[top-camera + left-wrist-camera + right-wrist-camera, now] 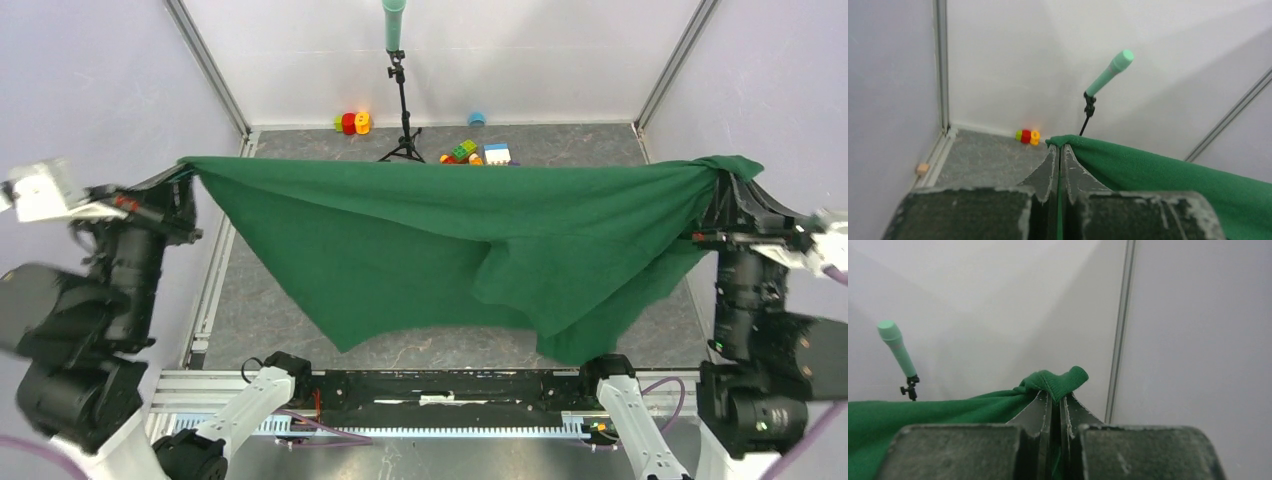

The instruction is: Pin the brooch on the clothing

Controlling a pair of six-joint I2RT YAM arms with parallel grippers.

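The dark green T-shirt (460, 240) hangs stretched between my two grippers, held up above the table. My left gripper (185, 170) is shut on its left corner, with green cloth pinched at the fingertips in the left wrist view (1060, 147). My right gripper (728, 180) is shut on its right corner, where a bunched hem sticks out above the tips in the right wrist view (1055, 392). The shirt (1168, 180) (923, 415) sags in the middle, and a fold hangs low at the right. The brooch is not in view.
A black tripod (404, 110) with a pale green microphone (394, 22) stands at the back. Coloured toy blocks (352, 122) lie left of it, and more blocks (478, 152) to its right. A small tan block (922, 168) lies by the left wall. Walls close in the sides.
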